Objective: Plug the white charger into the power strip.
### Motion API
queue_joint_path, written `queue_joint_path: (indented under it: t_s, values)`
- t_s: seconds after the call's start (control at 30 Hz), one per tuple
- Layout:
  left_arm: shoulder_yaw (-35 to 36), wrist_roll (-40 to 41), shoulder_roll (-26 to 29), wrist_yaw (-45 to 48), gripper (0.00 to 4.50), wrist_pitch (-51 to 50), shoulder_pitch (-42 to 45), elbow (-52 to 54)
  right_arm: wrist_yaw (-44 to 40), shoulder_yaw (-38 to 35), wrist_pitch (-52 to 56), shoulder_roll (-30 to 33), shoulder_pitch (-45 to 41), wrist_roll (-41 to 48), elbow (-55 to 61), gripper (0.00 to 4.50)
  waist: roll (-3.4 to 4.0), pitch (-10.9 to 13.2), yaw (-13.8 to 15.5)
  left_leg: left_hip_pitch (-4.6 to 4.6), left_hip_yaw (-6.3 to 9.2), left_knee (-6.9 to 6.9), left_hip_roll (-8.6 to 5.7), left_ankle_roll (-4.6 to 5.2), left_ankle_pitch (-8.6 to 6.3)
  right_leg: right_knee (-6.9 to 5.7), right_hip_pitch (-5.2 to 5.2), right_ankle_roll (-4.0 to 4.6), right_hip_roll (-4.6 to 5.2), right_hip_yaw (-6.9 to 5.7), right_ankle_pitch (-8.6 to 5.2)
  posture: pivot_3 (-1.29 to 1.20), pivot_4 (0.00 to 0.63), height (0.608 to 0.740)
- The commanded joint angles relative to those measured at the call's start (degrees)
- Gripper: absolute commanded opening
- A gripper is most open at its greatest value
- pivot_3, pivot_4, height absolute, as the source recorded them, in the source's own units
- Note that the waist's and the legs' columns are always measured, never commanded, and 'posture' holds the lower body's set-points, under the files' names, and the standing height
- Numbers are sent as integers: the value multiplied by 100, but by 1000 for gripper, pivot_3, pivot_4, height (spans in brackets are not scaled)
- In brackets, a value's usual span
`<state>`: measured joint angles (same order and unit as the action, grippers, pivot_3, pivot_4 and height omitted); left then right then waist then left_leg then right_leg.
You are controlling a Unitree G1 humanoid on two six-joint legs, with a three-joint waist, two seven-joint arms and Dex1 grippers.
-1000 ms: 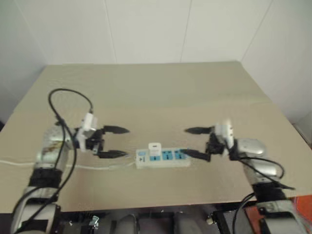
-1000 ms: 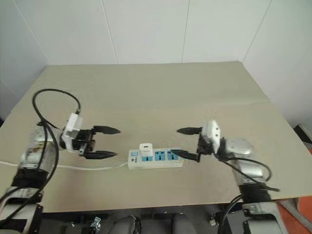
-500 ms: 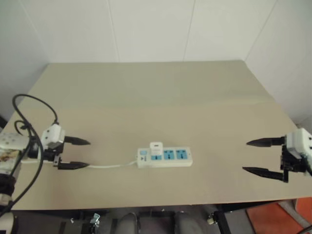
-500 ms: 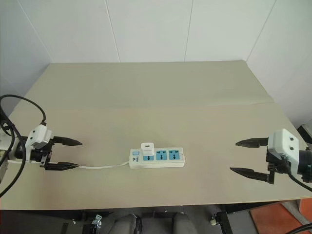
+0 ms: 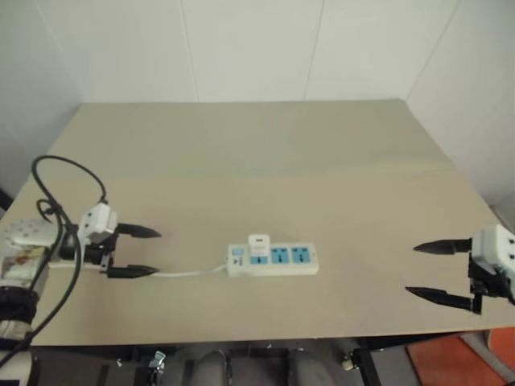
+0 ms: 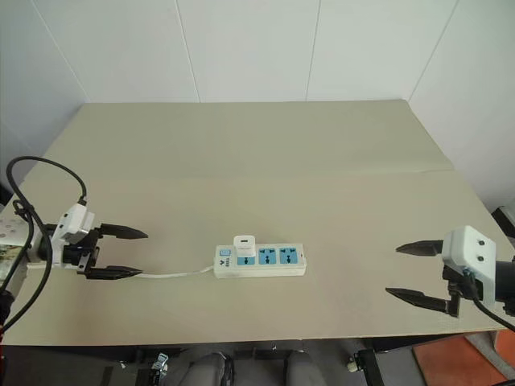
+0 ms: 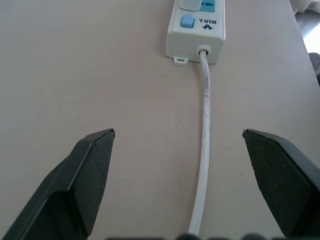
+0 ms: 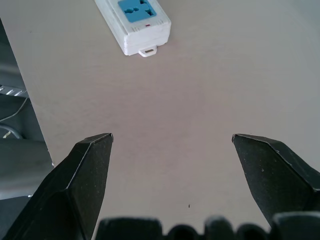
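The power strip (image 5: 283, 260) lies near the table's front edge, in the middle. The white charger (image 5: 258, 246) stands upright in its leftmost blue socket, beside the switch end. The strip's thin white cable (image 5: 189, 273) runs left toward my left gripper (image 5: 150, 252), which is open and empty, well to the left of the strip. In the left wrist view the cable (image 7: 204, 150) passes between the open fingers (image 7: 90, 170) up to the strip's end (image 7: 196, 35). My right gripper (image 5: 425, 269) stands open and empty at the table's right edge, far from the strip.
The tan table (image 5: 265, 161) meets white walls at the back and on both sides. A black cable (image 5: 64, 173) loops over my left arm. In the right wrist view the strip's far end (image 8: 137, 25) lies ahead of the fingers.
Both grippers drew away from the strip, the left going left and the right going right to the table's edge. The charger stays in its socket. In the last half second little moved.
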<state>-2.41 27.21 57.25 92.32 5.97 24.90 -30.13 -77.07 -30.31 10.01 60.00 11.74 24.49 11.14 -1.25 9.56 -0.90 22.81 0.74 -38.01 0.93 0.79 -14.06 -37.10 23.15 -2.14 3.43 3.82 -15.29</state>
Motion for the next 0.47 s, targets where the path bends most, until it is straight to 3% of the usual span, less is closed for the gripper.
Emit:
queue_joint_path:
  t_s: [0.03, 0.47]
  values:
    - [214, 65, 47, 18, 4483, -54, 42, 132, 57, -303, -174, 23, 16, -20, 116, 4500, 0, 0, -2, 0, 0, 0, 0, 0, 0, 0, 0, 0, 0, 0, 0, 0, 150, 740]
    - [264, 17, -69, 18, 4483, -154, 159, 150, 113, -465, -138, -68, 168, 60, 197, 4500, 0, 0, 6, 0, 0, -5, 0, 0, 0, -4, -2, 0, 0, 0, 0, 0, 150, 740]
